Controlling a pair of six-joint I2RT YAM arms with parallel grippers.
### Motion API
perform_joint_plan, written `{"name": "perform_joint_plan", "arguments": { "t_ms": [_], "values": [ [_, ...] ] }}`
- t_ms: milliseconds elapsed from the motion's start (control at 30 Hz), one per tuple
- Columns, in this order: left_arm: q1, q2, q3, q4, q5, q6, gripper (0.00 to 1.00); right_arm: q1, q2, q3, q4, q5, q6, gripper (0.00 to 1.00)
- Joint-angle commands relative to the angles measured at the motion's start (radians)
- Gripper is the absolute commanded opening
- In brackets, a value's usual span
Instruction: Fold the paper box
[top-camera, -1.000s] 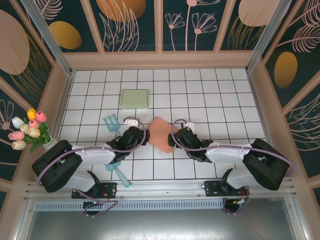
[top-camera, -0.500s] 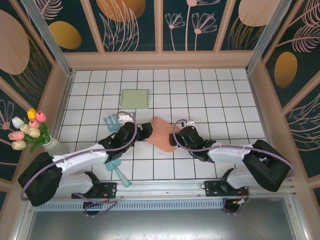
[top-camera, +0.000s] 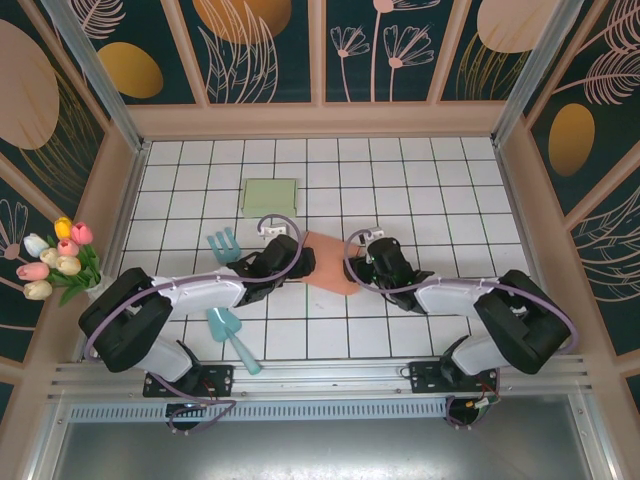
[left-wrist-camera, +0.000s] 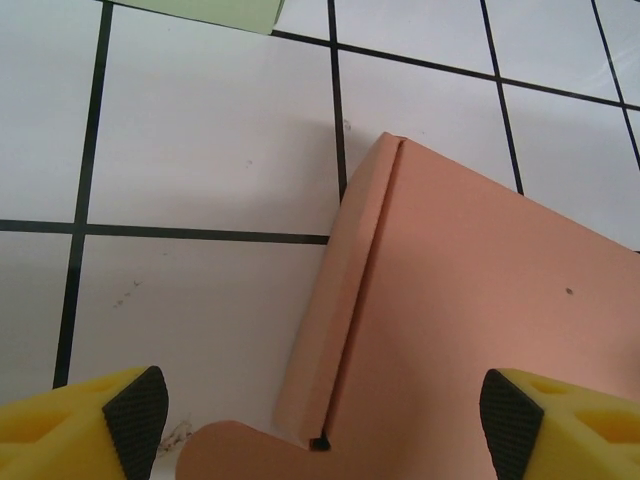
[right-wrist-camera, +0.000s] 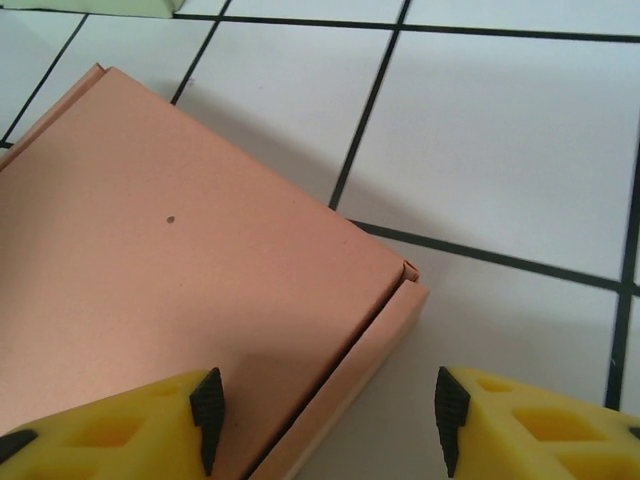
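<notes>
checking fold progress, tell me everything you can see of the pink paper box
The salmon-pink flat cardboard box lies flat near the middle of the white tiled table. Matte smooth card, one small dark speck on top, a narrow creased strip along each of two opposite edges. The left pincer and right pincer stand open over those edges; contact is unclear.

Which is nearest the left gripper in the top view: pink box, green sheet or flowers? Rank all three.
1. pink box: right at the left gripper, just to its right.
2. green sheet: farther back, slightly to the left.
3. flowers: far off to the left, clearly the farthest.
</notes>
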Motion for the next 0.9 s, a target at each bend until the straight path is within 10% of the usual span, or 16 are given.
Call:
{"name": "perform_joint_plan", "arguments": {
  "t_ms": [0,467,867],
  "values": [
    [-0.005,-0.007,0.036,-0.024,-0.036,-0.006,0.84,-0.012,0.042,0.042,-0.008,-0.062,-0.094,0.6],
    [0.005,0.082,0.154,-0.217,-0.143,-0.054,0.98,-0.04,0.192,0.122,-0.032,-0.129,-0.148,0.53],
    [0.105,0.2,0.191,-0.175,0.045,-0.066,0.98,-0.04,0.147,0.1,-0.027,-0.144,-0.136,0.53]
  ]
}}
